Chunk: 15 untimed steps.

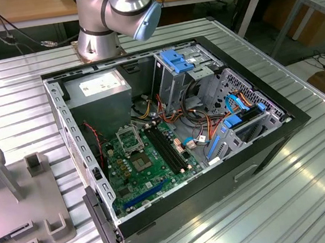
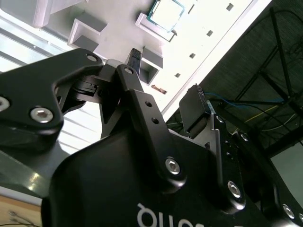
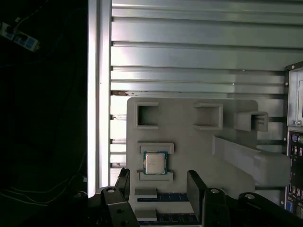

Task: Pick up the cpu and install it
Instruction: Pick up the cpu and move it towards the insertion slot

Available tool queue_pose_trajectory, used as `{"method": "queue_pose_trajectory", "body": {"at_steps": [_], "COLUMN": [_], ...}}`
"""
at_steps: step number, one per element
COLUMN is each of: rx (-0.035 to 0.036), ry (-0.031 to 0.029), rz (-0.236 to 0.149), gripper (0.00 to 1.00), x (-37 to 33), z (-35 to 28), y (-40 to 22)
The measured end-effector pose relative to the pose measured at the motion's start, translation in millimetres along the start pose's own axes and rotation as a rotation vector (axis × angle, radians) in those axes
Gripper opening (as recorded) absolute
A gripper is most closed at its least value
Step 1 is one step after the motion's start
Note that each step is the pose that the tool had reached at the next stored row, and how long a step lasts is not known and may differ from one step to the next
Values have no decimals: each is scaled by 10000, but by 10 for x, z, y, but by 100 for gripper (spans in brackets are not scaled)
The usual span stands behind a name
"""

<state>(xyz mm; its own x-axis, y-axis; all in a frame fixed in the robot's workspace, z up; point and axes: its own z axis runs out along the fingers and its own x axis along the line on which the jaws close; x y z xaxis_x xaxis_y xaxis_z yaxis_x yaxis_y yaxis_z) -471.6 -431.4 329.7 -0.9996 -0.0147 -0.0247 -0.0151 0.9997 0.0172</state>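
One cpu lying in one grey tray on the table; one pincer spread apart over it, empty.

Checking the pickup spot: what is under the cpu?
The cpu lies flat on the grey holder tray, between two raised ledges. Its underside and the tray directly beneath are covered.

Nothing can be read in full; white lettering on the claw housing in the second wrist view, upside down, only partly in view, not legible; white label on the power supply in the exterior view, print too small to make out.
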Motion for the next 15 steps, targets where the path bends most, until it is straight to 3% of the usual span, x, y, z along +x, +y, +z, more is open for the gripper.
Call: {"method": "queue_pose_trajectory", "body": {"at_steps": [15], "rx": [1], "ry": [0], "rz": [0], "gripper": [60], "x": [1], "z": [53], "y": [-1]}}
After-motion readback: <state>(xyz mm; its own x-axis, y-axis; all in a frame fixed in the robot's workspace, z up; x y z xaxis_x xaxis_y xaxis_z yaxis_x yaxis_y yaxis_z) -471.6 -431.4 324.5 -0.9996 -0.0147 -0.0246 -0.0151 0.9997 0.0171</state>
